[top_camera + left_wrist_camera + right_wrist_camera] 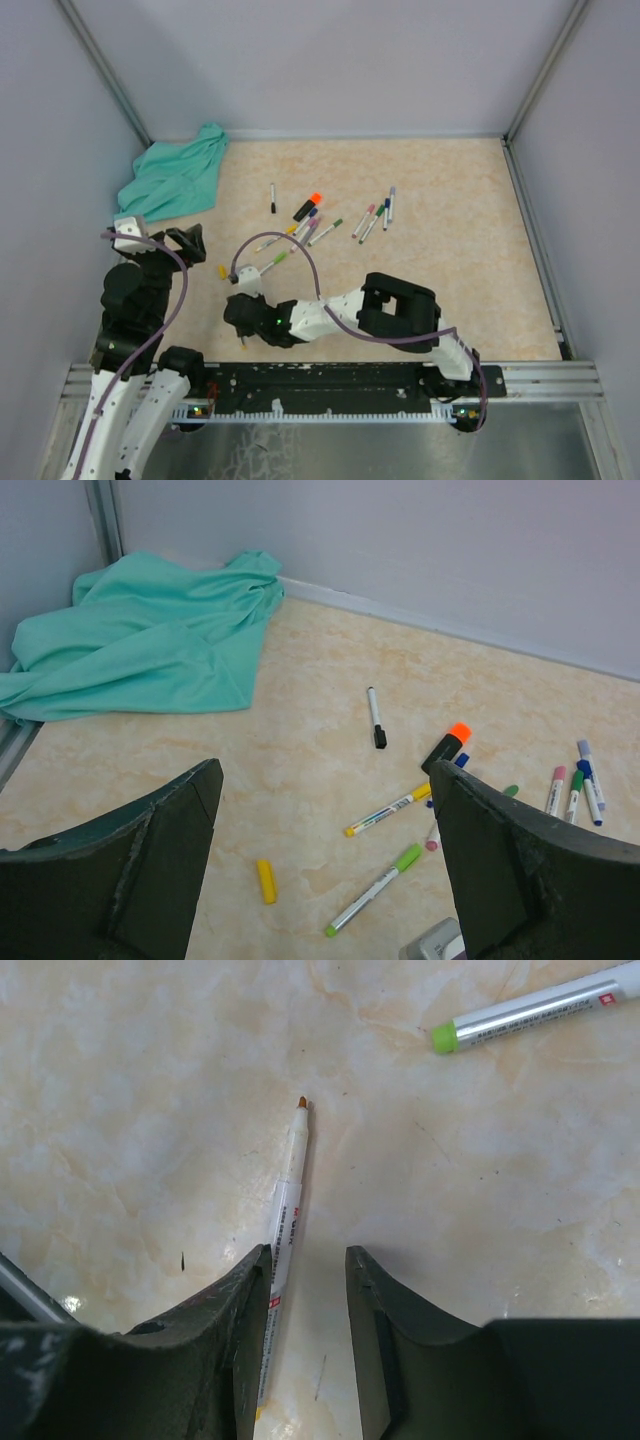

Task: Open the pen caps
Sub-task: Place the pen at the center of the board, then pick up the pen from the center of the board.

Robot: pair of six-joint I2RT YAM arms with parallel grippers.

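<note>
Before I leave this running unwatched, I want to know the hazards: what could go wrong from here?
The uncapped pen lies bare-tipped on the table beside a finger of the right gripper; any sideways move may drag it and leave ink marks. The loose yellow cap lies well below the open left gripper and could be knocked away.

High rear overview of the table (450, 190); left wrist raised, oblique, same pens (387, 811); right wrist close, downward.
</note>
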